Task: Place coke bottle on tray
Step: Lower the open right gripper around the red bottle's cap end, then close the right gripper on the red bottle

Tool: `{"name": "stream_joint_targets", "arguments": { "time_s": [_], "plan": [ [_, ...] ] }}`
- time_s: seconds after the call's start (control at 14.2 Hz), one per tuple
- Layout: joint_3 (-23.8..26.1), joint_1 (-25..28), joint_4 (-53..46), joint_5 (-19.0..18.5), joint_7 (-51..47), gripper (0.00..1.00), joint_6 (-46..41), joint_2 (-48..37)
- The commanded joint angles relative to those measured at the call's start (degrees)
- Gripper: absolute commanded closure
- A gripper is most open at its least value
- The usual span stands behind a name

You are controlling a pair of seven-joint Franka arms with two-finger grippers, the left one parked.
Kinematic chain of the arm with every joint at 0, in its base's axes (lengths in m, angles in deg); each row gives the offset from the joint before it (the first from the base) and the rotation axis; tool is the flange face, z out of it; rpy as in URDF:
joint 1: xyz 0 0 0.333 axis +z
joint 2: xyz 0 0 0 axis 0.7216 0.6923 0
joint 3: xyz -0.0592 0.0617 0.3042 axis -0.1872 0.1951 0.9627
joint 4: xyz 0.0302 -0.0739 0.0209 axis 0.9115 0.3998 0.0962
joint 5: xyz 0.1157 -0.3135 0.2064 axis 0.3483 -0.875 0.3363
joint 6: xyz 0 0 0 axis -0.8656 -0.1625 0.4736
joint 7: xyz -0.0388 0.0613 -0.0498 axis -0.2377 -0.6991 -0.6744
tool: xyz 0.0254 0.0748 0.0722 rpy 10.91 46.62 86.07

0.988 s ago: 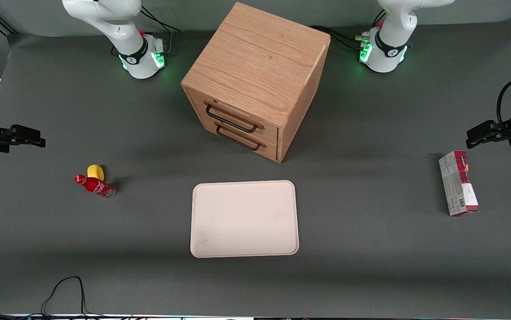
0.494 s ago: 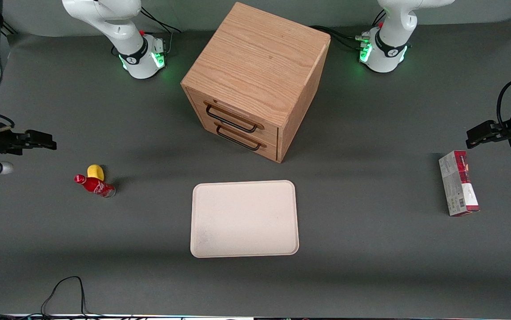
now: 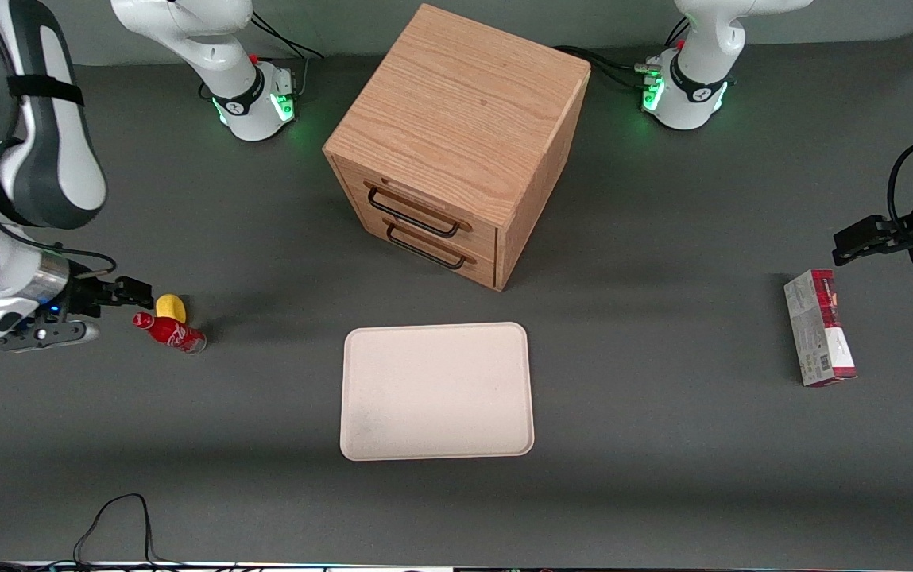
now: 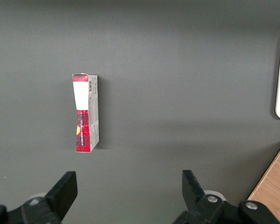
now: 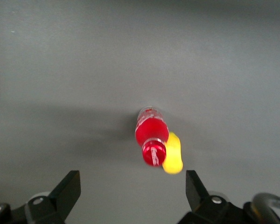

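The gripper (image 3: 134, 295) hangs well above the table at the working arm's end, higher than the coke bottle's cap. From the front its fingers overlap into one dark shape; the wrist view settles it: the two fingertips (image 5: 71, 185) stand wide apart with nothing between them. Only the finger ends show there, the rest cut off at the frame edge.

The coke bottle (image 3: 171, 332) stands on the table, red from cap to shoulder with white script on the label and a clear base (image 5: 148, 112). In the wrist view it is seen almost end-on, cap (image 5: 154, 153) toward the camera, so the script is hard to read. Just beside it, a little farther from the front camera, sits a small yellow rounded object (image 3: 170, 307), partly covered by the bottle in the wrist view (image 5: 172, 158).

The tray (image 3: 437, 391), cream-pink with a low rim, lies well apart from the bottle toward the table's middle, in front of the wooden drawer cabinet (image 3: 456, 143). A red-and-white carton (image 3: 818, 326) lies at the parked arm's end.

Since a second ago, the gripper has come lower but is still well above the bottle; bottle, tray and carton have not moved.
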Motion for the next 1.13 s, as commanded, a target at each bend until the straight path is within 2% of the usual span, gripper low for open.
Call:
{"name": "stream_joint_targets", "arguments": {
  "time_s": [0.0, 0.14, 1.06],
  "plan": [
    [0.08, -0.05, 7.37, -0.65, 1.22, 0.00, 9.92, -0.84],
    [0.08, -0.13, 9.85, -0.65, 1.57, 0.00, 14.52, -0.05],
    [-0.27, -1.19, 9.68, -0.65, 3.24, 0.00, 15.23, 1.45]
  ]
}}
